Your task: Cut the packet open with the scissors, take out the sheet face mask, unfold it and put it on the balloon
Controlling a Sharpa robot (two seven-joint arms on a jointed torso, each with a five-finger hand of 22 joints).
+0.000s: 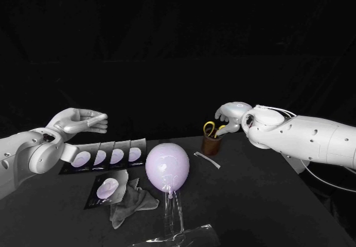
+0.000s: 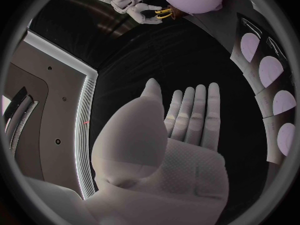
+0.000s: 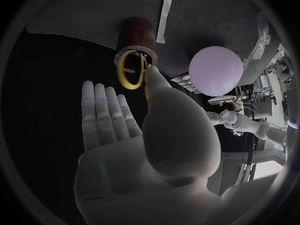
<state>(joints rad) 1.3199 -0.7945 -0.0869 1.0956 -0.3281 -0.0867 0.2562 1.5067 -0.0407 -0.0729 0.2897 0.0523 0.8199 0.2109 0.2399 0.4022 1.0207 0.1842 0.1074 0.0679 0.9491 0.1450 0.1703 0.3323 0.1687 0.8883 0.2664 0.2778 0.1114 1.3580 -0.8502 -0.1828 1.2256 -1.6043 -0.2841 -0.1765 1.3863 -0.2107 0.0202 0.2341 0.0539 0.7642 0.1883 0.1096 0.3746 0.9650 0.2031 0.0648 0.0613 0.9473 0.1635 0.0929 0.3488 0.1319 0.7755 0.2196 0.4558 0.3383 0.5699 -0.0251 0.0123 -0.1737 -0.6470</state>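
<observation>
Both scissors handles point(image 1: 213, 127) stand just beside right hand point(image 1: 231, 116).

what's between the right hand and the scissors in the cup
Nothing visible. The right hand hovers close to the scissors, whose yellow handles stick up free from the brown cup; the balloon lies well aside.
</observation>
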